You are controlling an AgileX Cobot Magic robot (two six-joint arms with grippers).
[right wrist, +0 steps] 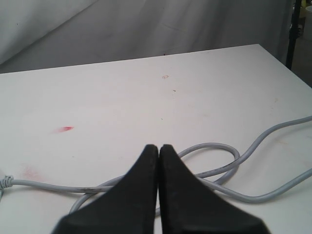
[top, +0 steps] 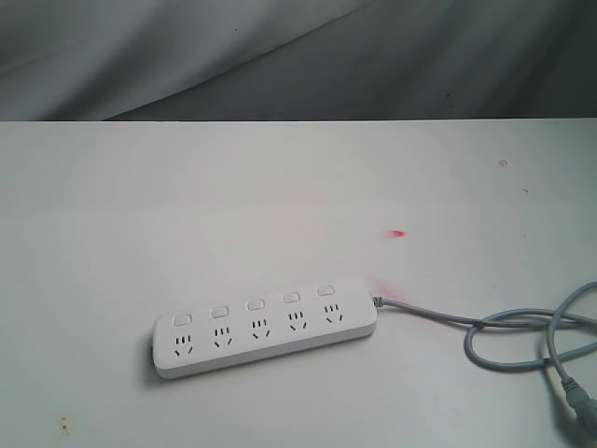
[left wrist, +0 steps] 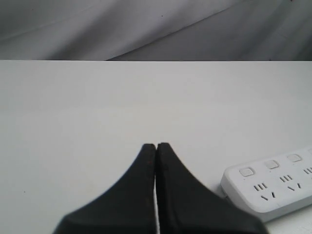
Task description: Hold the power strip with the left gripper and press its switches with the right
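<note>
I see a white table (top: 187,205), faintly stained, with a red smudge (top: 397,233), against a grey draped cloth (top: 280,56). The white power strip (top: 266,327) lies flat near the front, switches (top: 255,305) facing up, its grey cord (top: 522,327) looping rightward. My left gripper (left wrist: 156,146) and right gripper (right wrist: 158,147) are each pinched fully closed on nothing.

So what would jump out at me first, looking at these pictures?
A white power strip lies alone on the white table, its five switches in a row along one side. Its grey cord loops away to the right, and a small red mark sits just beyond that end. The black fingers of the left gripper and the right gripper are pressed shut, holding nothing.
</note>
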